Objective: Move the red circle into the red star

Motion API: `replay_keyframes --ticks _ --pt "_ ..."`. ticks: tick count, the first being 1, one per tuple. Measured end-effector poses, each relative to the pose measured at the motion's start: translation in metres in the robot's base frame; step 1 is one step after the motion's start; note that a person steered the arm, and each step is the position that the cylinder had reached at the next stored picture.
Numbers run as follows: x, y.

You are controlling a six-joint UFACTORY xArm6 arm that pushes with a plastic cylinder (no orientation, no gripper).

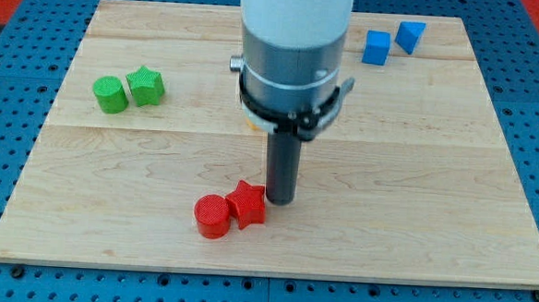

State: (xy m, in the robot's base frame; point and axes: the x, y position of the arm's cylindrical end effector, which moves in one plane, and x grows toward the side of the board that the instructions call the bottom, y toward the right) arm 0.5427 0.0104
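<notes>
Low on wooden board [486,246], near centre: red circle [212,216] touching red star [246,204] on its right; my tip [281,202] just right of star. Far left: green circle [110,95] beside green star [145,85]. Top right: two blue blocks [377,47] [410,35], close together

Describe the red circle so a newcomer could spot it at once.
Start at the wooden board and look near its bottom edge, just left of centre, under the arm. Two red blocks touch there; my tip stands right of them. The red circle is the round one on the left; the red star has points.
</notes>
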Motion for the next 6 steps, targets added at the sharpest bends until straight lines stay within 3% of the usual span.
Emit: replay_keyframes --ticks 3,4,5,6 --pt "0.058 -0.033" --pt "0.057 -0.109" --pt "0.027 -0.123" --pt "0.036 -0.096"
